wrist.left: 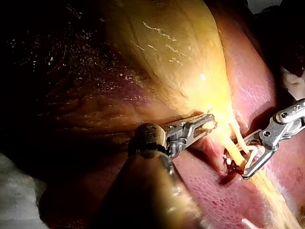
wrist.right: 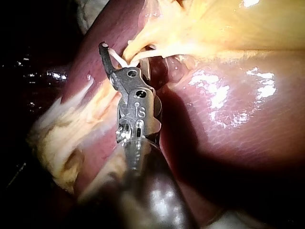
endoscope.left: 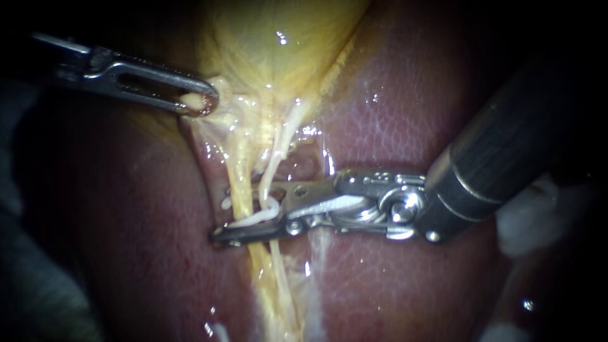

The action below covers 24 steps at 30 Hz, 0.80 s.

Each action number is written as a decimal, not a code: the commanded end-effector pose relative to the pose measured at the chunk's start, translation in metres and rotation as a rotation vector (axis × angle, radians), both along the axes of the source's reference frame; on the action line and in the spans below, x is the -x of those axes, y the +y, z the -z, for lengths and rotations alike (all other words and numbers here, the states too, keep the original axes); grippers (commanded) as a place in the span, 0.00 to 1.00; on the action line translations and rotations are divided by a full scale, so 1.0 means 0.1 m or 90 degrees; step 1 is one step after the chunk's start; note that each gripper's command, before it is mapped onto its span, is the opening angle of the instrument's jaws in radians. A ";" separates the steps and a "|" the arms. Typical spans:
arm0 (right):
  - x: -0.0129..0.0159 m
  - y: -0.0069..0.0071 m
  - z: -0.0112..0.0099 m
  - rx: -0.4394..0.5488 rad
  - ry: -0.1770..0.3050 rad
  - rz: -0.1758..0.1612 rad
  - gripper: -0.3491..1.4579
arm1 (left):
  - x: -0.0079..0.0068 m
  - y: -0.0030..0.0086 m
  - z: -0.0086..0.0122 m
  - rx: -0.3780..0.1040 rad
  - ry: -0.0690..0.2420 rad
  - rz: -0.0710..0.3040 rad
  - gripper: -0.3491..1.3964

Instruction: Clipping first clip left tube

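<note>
Plainly, the clip is not yet closed. The left instrument point(endoscope.left: 201, 102) comes in from the upper left with its jaws clamped on a nub of the gallbladder point(endoscope.left: 272, 44) at its narrow end, holding it up and aside. I judge this is to draw the tubes taut and lift them off the liver point(endoscope.left: 392, 114), so that they stand as separate strands with room behind them. The left tube point(endoscope.left: 239, 183), the yellow one, runs down from near that grip and passes between the jaws of the right instrument point(endoscope.left: 244, 211), which reaches in level from the right, square across the tubes' line. Those jaws stand parted and carry the white clip point(endoscope.left: 259, 217) between them. One leg lies along the lower jaw and crosses the left tube, the bend sits toward the hinge, and the other leg is mostly hidden by the tube. The lower jaw's tip shows past the tube's far edge, which suggests the whole width is inside the clip, as a sound closure needs. A paler strand point(endoscope.left: 274, 161) just beside the left tube also enters the jaws' span. Whether it lies inside the clip I cannot tell, and that is the risk before squeezing. The left wrist view agrees: the unclosed clip straddles the strands just ahead of the left instrument's grip. What the next move calls for, I judge, is a steady squeeze under that tension.
</note>
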<state>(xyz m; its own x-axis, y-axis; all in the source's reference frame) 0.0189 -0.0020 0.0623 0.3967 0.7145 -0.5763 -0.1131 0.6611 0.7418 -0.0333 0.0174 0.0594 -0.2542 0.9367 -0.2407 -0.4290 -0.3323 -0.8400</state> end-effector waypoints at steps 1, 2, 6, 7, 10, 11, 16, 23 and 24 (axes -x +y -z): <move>0.001 0.000 0.000 0.000 0.000 0.000 0.45 | 0.000 0.000 0.000 0.000 0.000 0.000 0.00; 0.002 0.000 0.000 0.000 0.000 0.001 0.45 | 0.000 0.000 0.000 0.000 0.000 0.000 0.00; 0.008 0.000 -0.001 0.001 -0.004 0.005 0.45 | 0.000 0.000 0.000 0.000 0.000 0.000 0.00; 0.011 0.001 -0.002 0.001 -0.004 0.005 0.45 | 0.000 0.000 0.000 0.000 0.000 0.000 0.00; 0.020 0.003 -0.004 0.001 -0.004 0.007 0.45 | 0.000 0.000 0.000 0.000 0.000 0.000 0.00; 0.024 0.004 -0.005 0.001 -0.006 0.009 0.45 | 0.000 0.000 0.000 0.000 0.000 0.000 0.00; 0.042 0.010 -0.009 0.000 -0.009 0.014 0.45 | -0.001 0.000 0.000 0.000 0.000 0.000 0.00; 0.073 0.017 -0.011 0.001 -0.016 0.019 0.45 | -0.001 0.000 0.000 0.000 0.000 0.000 0.00; 0.078 0.018 -0.011 0.003 -0.019 0.017 0.45 | -0.001 0.000 0.000 0.000 0.000 -0.001 0.00</move>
